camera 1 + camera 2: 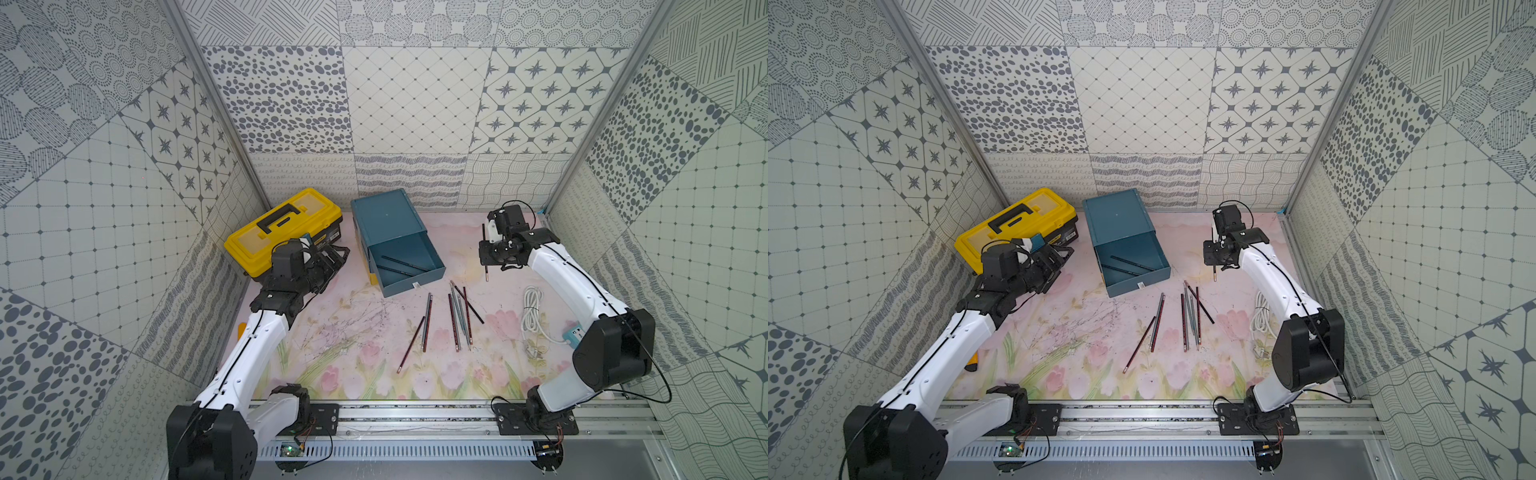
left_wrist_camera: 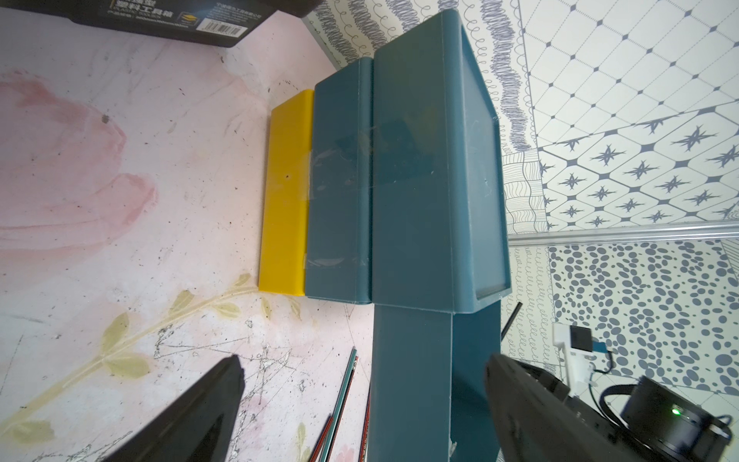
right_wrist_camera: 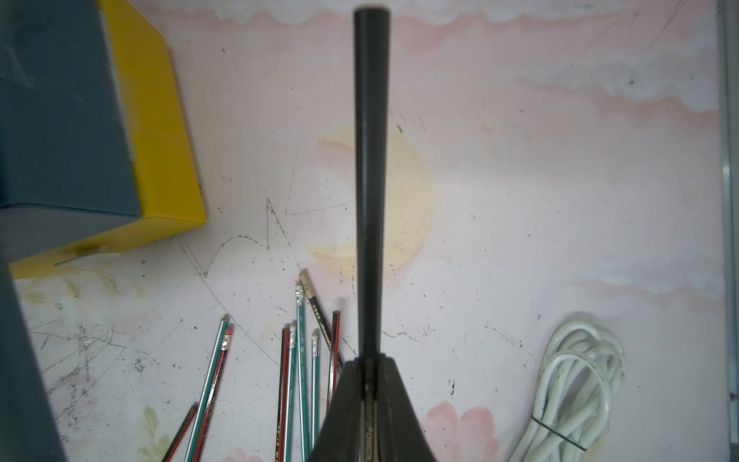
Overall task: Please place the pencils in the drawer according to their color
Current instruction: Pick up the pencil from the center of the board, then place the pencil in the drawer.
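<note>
pencil in right gripper, apart from drawer

The teal cabinet stood near the worktop's back edge, left of middle. Its top drawer was pulled out toward the front, and two black pencils lay slantwise inside. Loose pencils, dark red striped with black, silvery green and one black, lay roughly parallel mid-worktop, in front of the drawer. Another black pencil pointed front to back, pinched in the right end effector.
</note>
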### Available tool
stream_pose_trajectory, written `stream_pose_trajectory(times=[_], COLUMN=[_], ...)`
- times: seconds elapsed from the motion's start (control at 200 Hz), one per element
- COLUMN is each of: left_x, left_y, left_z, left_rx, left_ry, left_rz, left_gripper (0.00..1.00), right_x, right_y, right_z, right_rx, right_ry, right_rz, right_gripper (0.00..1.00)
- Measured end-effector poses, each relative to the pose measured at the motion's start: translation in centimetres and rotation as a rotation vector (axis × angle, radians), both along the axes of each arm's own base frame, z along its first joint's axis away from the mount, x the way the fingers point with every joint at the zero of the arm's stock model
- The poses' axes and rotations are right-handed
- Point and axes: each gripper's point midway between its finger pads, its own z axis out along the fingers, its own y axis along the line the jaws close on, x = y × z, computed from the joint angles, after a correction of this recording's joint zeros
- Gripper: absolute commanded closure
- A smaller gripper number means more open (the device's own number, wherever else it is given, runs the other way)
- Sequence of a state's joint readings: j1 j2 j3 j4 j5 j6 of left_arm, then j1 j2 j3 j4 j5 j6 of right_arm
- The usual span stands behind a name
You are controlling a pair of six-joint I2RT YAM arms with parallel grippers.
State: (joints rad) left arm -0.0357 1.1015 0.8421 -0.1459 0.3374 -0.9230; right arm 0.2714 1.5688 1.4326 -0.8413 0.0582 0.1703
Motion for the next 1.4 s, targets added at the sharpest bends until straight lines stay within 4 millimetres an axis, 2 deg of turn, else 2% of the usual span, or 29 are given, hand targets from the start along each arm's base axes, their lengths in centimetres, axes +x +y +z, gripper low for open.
stream_pose_trajectory(times=[0.15,0.28,0.465,0.675,1.181,1.401], left_x=[0.0,0.0,0.0,0.0,0.1,0.1], left_y=[0.0,0.0,0.0,0.0,0.0,-0.1], left_z=[0.0,0.0,0.0,0.0,-0.2,-0.2], left_rx=[0.000,0.000,0.000,-0.001,-0.008,-0.013], left_ry=[0.000,0.000,0.000,0.000,0.007,0.009], left_rz=[0.000,0.000,0.000,0.000,0.002,0.004], left_gripper=[0.01,0.01,0.01,0.00,0.01,0.01], right_x=[0.1,0.1,-0.2,-0.8,-1.4,-2.1], right_y=[2.8,5.0,7.3,10.2,17.1,20.1], right_z=[4.1,7.0,9.6,11.6,11.0,9.1], right_rx=[0.001,-0.003,-0.019,-0.051,-0.115,-0.131], right_ry=[-0.108,-0.180,-0.250,-0.310,-0.329,-0.299], right_rz=[0.086,0.154,0.231,0.321,0.560,0.692], right_gripper=[1.00,1.00,1.00,1.00,1.00,1.00])
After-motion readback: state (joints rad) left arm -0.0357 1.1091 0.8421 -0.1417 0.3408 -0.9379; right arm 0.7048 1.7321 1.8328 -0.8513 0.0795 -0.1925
